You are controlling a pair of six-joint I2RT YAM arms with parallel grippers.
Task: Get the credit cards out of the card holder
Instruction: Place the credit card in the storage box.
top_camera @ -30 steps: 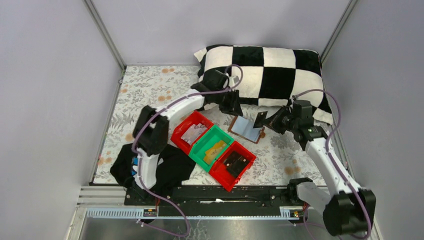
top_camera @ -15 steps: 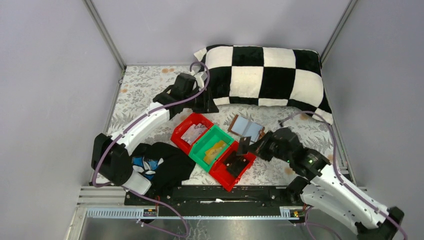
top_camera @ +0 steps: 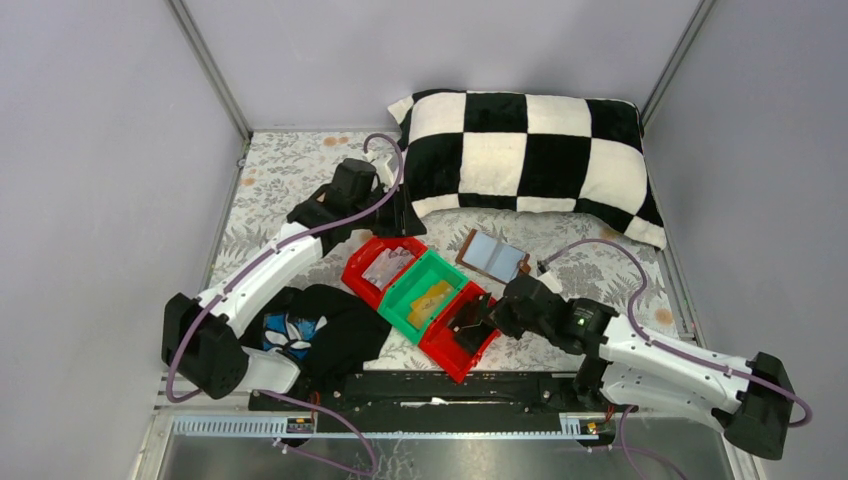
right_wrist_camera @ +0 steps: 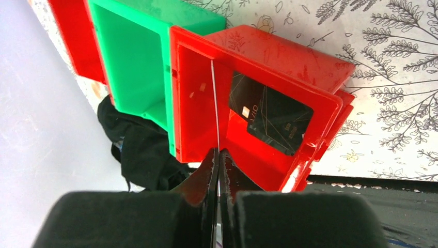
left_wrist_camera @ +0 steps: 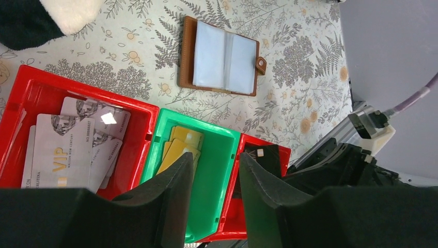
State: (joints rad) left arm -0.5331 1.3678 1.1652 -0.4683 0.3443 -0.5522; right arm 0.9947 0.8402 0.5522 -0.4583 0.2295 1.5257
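The card holder (top_camera: 493, 256) lies open on the floral cloth, brown outside with pale blue inner panels that look empty; it also shows in the left wrist view (left_wrist_camera: 222, 57). My right gripper (right_wrist_camera: 218, 155) is shut on a thin credit card (right_wrist_camera: 215, 103), seen edge-on and held upright over the right red bin (right_wrist_camera: 289, 62), where a black card (right_wrist_camera: 271, 113) lies flat. In the top view this gripper (top_camera: 488, 312) hangs over that bin. Pale grey credit cards (left_wrist_camera: 67, 150) lie in the left red bin (left_wrist_camera: 31, 93). My left gripper (left_wrist_camera: 216, 160) (top_camera: 402, 216) is open and empty, high above the bins.
A green bin (left_wrist_camera: 217, 170) between the red ones holds yellow cards (left_wrist_camera: 181, 144). A checkered pillow (top_camera: 530, 150) lies at the back. Black cloth (top_camera: 330, 325) lies at the near left beside the bins. Grey walls close in both sides.
My right arm swung from beside the card holder down to the right red bin, carrying the card. My left arm drew back left, away from the pillow.
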